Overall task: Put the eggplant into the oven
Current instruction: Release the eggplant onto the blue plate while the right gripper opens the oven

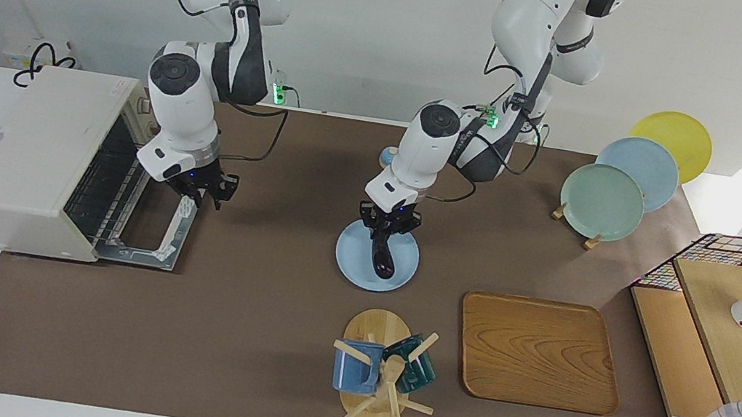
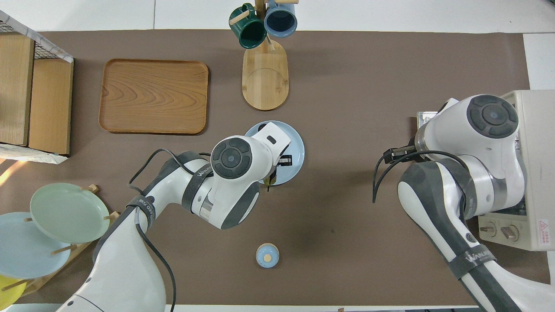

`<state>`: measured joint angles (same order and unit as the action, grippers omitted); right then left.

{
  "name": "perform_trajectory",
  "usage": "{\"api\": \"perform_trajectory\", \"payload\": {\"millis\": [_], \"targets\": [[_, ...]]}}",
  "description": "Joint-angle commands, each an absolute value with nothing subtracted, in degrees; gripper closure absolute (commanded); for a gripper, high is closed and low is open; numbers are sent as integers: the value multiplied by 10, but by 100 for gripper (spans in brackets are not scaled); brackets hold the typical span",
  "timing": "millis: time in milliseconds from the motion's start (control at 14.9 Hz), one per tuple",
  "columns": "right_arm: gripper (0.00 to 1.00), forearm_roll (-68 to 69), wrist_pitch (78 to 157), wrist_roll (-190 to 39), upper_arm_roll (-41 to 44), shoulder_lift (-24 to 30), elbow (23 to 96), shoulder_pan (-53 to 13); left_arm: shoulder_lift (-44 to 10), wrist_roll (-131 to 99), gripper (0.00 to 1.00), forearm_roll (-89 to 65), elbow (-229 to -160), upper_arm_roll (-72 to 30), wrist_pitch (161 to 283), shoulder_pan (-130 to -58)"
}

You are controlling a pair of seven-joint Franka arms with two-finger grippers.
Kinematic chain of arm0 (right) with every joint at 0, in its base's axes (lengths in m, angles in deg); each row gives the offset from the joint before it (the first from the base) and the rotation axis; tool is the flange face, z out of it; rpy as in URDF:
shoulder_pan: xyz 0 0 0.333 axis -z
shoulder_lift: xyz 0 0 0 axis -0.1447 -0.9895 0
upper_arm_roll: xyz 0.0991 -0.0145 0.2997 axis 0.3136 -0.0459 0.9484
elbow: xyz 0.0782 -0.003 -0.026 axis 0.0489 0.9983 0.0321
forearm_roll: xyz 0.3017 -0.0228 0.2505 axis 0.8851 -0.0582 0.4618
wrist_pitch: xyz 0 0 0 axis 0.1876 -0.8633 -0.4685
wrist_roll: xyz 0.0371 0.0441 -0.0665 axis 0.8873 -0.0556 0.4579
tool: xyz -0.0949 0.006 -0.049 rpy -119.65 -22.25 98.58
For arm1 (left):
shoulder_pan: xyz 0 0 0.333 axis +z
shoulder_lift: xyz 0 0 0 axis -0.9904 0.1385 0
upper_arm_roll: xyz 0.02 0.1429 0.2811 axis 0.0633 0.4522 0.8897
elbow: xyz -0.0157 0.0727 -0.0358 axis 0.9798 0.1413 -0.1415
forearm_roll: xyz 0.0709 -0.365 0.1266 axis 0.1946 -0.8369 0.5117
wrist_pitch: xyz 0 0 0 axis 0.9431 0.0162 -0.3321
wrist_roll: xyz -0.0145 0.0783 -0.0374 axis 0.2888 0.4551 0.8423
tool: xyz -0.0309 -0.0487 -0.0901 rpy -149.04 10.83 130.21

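The dark purple eggplant lies on a light blue plate at the middle of the table. My left gripper is down on the end of the eggplant nearer to the robots and is shut on it. In the overhead view the left arm hides most of the eggplant; the plate shows beside it. The cream-white oven stands at the right arm's end of the table, with its door dropped open. My right gripper is open and empty over the open door's edge. The oven also shows in the overhead view.
A wooden tray and a mug rack with two mugs stand farther from the robots than the plate. A rack of plates and a wire shelf are at the left arm's end. A small blue lidded jar sits near the robots.
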<state>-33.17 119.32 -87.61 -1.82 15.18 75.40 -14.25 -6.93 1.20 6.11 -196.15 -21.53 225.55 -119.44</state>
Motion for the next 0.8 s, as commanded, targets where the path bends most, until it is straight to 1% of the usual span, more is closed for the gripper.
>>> {"api": "perform_trajectory", "payload": {"millis": [0, 134, 402, 469, 602, 736], "targets": [[0, -303, 1184, -853, -21, 148, 724, -148, -73, 15, 1, 52, -1957, -205, 2249, -1202], [0, -267, 1182, -858, -21, 143, 709, -172, -90, 9, 0, 52, -1939, -201, 2188, -1189], [0, -259, 1190, -876, -21, 142, 705, -194, -147, -31, 0, 51, -1890, -203, 2039, -1109], [0, -254, 1190, -881, -21, 142, 705, -197, -157, -36, 0, 51, -1883, -203, 2022, -1091], [0, -193, 1196, -900, -20, 136, 693, -214, -173, -61, 0, 51, -1868, -200, 1984, -1060], [0, -202, 1204, -968, -23, 121, 653, -298, -186, -110, 0, 51, -1847, -199, 1932, -1016]]}}
